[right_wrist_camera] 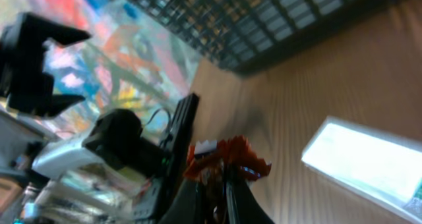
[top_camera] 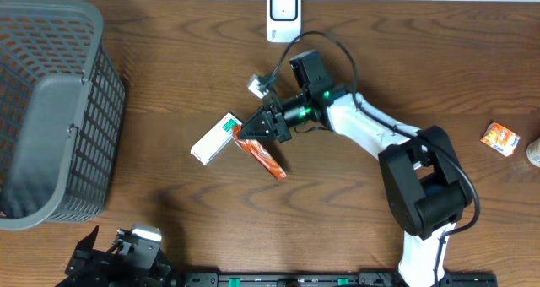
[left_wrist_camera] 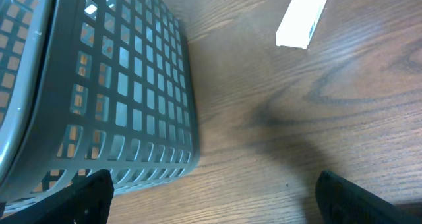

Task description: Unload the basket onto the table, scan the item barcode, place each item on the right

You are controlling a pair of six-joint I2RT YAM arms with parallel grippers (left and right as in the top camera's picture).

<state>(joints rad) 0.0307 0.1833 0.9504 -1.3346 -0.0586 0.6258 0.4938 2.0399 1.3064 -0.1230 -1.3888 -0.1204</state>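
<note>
Overhead: mid-table point(top_camera: 169, 42), the right pincer point(top_camera: 253, 129) is clamped on an orange packet point(top_camera: 264, 159), with a white box point(top_camera: 213, 139) just beside it.
Left wrist: the left pincer point(left_wrist_camera: 211, 199) stands wide apart beside a grey basket point(left_wrist_camera: 119, 85).
Right wrist: the packet's crimped edge sits between the fingers point(right_wrist_camera: 194, 204).

Much of the table point(top_camera: 169, 93) is taken in from straight above by the overhead view. The left wrist view is held low and close over the wood, aimed slantwise at the basket point(left_wrist_camera: 119, 99) wall, and the white box point(left_wrist_camera: 303, 16) is caught at its top edge. The right wrist view is tipped hard, and the scene is seen past the right gripper point(right_wrist_camera: 221, 197). Basket and white box are shared by all three views.
</note>
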